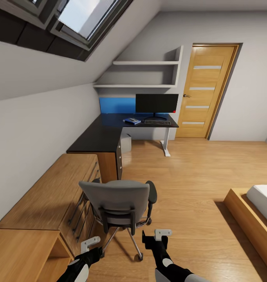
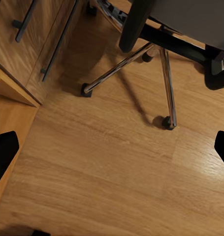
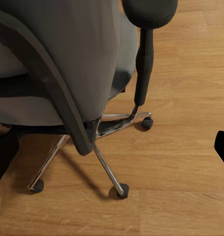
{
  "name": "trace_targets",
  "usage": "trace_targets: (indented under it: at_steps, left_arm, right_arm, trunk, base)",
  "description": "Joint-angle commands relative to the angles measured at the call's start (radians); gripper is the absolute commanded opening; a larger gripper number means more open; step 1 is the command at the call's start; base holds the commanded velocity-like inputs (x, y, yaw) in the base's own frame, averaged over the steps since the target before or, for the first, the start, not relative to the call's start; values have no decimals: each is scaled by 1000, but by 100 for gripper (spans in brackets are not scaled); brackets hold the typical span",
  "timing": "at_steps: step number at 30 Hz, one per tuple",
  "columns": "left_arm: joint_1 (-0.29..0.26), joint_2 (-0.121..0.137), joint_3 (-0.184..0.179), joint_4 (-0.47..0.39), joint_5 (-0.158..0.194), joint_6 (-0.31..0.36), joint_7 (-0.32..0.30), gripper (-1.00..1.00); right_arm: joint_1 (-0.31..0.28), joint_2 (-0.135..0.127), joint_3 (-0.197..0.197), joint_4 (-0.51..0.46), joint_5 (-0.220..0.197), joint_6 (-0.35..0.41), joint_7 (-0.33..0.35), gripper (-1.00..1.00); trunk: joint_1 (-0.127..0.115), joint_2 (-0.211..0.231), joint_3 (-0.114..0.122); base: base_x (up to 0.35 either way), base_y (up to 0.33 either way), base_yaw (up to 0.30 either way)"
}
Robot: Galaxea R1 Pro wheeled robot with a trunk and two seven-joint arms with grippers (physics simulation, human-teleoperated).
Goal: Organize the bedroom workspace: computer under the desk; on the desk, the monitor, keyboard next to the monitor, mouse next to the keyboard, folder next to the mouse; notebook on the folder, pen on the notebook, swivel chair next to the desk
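Grey padded swivel chair [image 1: 117, 203]: standing just ahead of both grippers, beside wooden cabinet [image 1: 51, 196].
Left gripper [image 1: 90, 243]: hanging spread, empty.
Right gripper [image 1: 159, 234]: hanging spread, empty.
Black desk [image 1: 106, 133]: carrying monitor [image 1: 156, 103], keyboard [image 1: 157, 122].

We count one swivel chair [image 1: 118, 203] at six o'clock, with two black armrests and a chrome base of which three wheeled legs show in the right wrist view. One black desk [image 1: 106, 135] stands toward eleven o'clock. On it, near twelve o'clock, are one monitor [image 1: 156, 103], one keyboard [image 1: 157, 122] and one blue folder [image 1: 132, 121] (whatever lies on top of it is too small to count). One pale computer [image 1: 126, 143] sits beneath. Two wall shelves [image 1: 143, 73], one door [image 1: 204, 92] with four pale panes, one skylight [image 1: 84, 15], one wooden cabinet [image 1: 51, 196] at eight o'clock, one bed [image 1: 255, 213] at four o'clock.
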Motion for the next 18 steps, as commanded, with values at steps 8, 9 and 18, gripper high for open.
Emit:
trace_targets:
  at_steps: [8,9,18]
  left_arm:
    - [0,2,-7,1,11,4,9,100]
    - [0,4,-7,1,11,4,9,100]
    - [0,19,-5,1,11,4,10,100]
  right_arm:
    - [-1,2,10,-4,-7,-32,-11,100]
    - [0,2,9,-4,-8,-34,-11,100]
    - [1,0,7,-2,-9,-42,-9,100]
  trunk:
    - [31,-58,-27]
    - [35,-65,-30]
    - [69,-128,-58]
  base:
    - [0,0,0]
    - [0,0,0]
    - [-1,0,0]
